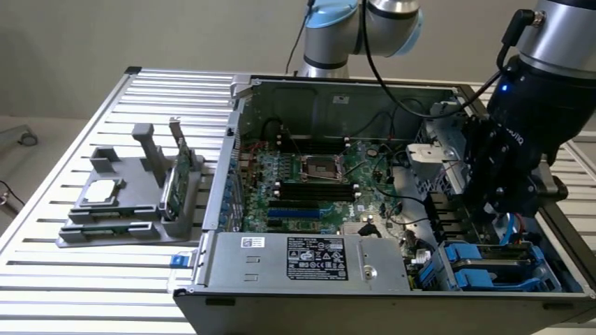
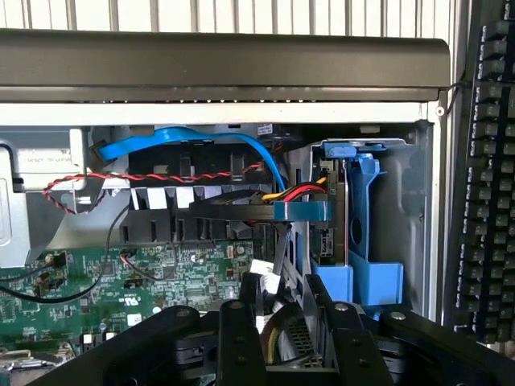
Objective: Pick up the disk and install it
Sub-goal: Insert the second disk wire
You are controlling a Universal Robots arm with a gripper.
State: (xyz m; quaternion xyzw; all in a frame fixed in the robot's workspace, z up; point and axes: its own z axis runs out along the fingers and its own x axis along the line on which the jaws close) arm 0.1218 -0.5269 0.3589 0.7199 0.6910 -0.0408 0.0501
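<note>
Blue-framed disk upright in case bay; gripper open, empty.

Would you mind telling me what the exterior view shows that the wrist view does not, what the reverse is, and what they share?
Exterior view alone: the grey fixture on the slatted table, holding a small silver chip and a green circuit card; the power supply; the processor socket.

Wrist view alone: a black keyboard beside the case, and the red and black twisted wires.

Both: the gripper inside the open computer case, the green motherboard, and the blue carrier standing in the drive bay.
</note>
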